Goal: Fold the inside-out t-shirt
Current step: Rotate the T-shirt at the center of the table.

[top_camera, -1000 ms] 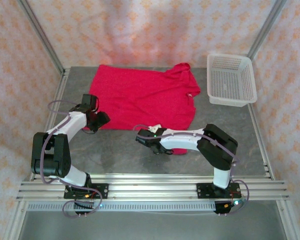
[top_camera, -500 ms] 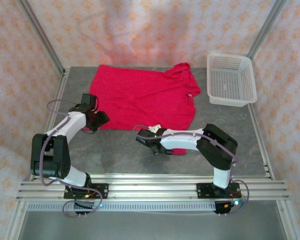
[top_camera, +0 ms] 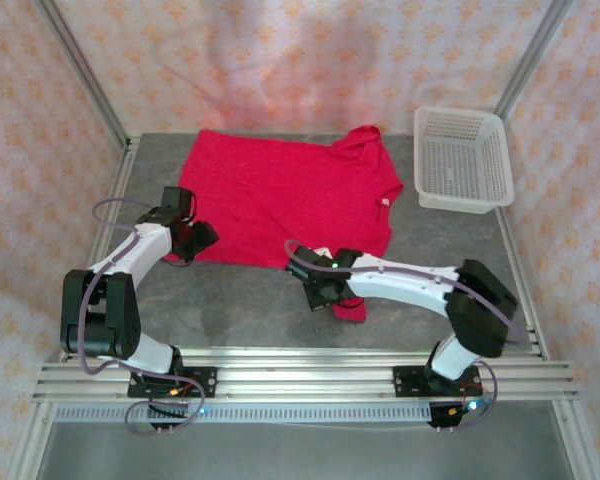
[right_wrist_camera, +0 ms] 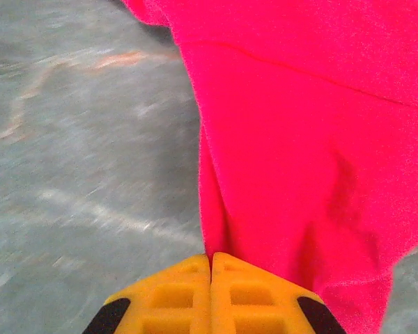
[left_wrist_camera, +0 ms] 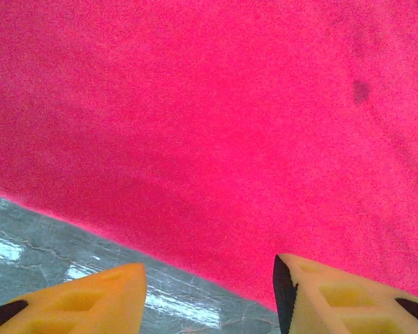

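Note:
The inside-out t-shirt (top_camera: 280,195) lies spread, bright red, across the back half of the grey table, with a small white tag (top_camera: 385,200) near its right side. My right gripper (top_camera: 318,292) sits at the shirt's near right edge. In the right wrist view its yellow fingers (right_wrist_camera: 188,296) are shut on a pinched fold of the red fabric (right_wrist_camera: 299,139), which hangs in loose folds. My left gripper (top_camera: 202,238) is at the shirt's near left corner. Its fingers (left_wrist_camera: 327,296) stand open over the hem (left_wrist_camera: 195,268), holding nothing.
A white mesh basket (top_camera: 463,158) stands at the back right of the table (top_camera: 250,310). Metal frame posts (top_camera: 80,70) rise at both back corners, and an aluminium rail (top_camera: 300,375) runs along the near edge.
My right gripper has shut on the shirt's near right edge and moved right and toward the near side, dragging fabric with it. The left arm has stayed put.

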`<state>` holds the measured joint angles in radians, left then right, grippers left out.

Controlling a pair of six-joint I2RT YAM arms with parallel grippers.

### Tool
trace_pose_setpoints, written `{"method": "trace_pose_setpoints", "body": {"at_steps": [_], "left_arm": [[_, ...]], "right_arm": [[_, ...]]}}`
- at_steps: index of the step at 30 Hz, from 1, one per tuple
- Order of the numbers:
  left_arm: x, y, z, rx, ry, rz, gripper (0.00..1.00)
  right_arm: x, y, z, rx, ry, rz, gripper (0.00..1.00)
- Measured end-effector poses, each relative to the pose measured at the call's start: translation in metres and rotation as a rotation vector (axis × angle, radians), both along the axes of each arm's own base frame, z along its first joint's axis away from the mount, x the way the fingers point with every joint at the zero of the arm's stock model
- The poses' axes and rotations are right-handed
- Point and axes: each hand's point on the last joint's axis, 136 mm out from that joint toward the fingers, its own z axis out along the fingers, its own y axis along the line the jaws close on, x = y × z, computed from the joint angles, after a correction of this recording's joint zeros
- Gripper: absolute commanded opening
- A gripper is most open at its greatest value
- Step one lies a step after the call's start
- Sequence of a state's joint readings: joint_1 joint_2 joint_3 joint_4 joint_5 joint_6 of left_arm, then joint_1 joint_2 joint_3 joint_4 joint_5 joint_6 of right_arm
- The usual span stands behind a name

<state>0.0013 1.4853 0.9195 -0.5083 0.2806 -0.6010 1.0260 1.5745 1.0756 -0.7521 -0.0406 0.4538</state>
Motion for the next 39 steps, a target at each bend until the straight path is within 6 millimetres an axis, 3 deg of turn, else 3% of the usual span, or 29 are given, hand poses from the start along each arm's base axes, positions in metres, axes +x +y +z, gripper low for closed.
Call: {"method": "trace_pose_setpoints", "body": {"at_steps": [5, 6, 8, 9, 12, 14, 16, 18, 21, 24, 26, 31, 35, 39], "left_arm": [[0.001, 0.0, 0.001, 0.0, -0.003, 0.0, 0.52], [0.001, 0.0, 0.001, 0.0, -0.003, 0.0, 0.52], [0.001, -0.001, 0.002, 0.0, -0.004, -0.001, 0.52], [0.002, -0.001, 0.002, 0.0, -0.006, -0.002, 0.52], [0.005, -0.002, 0.005, 0.0, -0.015, -0.006, 0.52], [0.006, -0.003, 0.007, 0.0, -0.021, -0.008, 0.52], [0.007, -0.003, 0.008, -0.001, -0.024, -0.007, 0.52], [0.009, -0.003, 0.008, -0.001, -0.022, -0.008, 0.52], [0.013, -0.004, 0.002, -0.008, -0.002, -0.011, 0.52], [0.027, -0.006, -0.005, -0.019, 0.022, -0.015, 0.53], [0.041, -0.005, -0.007, -0.025, 0.026, -0.012, 0.53], [0.081, 0.008, -0.003, -0.032, 0.005, 0.013, 0.53], [0.096, 0.019, -0.004, -0.039, -0.002, 0.035, 0.53], [0.103, 0.03, -0.014, -0.051, 0.017, 0.06, 0.53]], "right_arm": [[-0.041, 0.011, 0.004, 0.132, 0.18, 0.071, 0.03], [-0.049, 0.013, 0.001, 0.15, 0.222, 0.083, 0.08], [-0.064, 0.016, -0.004, 0.178, 0.296, 0.104, 0.33], [-0.071, 0.017, -0.004, 0.194, 0.329, 0.114, 0.41], [-0.077, 0.024, 0.0, 0.243, 0.364, 0.134, 0.53], [-0.069, 0.023, 0.006, 0.28, 0.352, 0.107, 0.54], [-0.042, 0.009, 0.011, 0.318, 0.311, 0.0, 0.51], [-0.004, -0.018, 0.008, 0.338, 0.255, -0.162, 0.51], [0.05, -0.063, -0.008, 0.311, 0.185, -0.391, 0.51], [0.096, -0.094, -0.027, 0.236, 0.159, -0.536, 0.52], [0.132, -0.105, -0.036, 0.202, 0.145, -0.6, 0.53], [0.25, -0.134, -0.041, 0.186, 0.039, -0.728, 0.52], [0.309, -0.151, -0.04, 0.187, -0.015, -0.774, 0.53], [0.361, -0.147, -0.045, 0.182, -0.033, -0.768, 0.53]]}}
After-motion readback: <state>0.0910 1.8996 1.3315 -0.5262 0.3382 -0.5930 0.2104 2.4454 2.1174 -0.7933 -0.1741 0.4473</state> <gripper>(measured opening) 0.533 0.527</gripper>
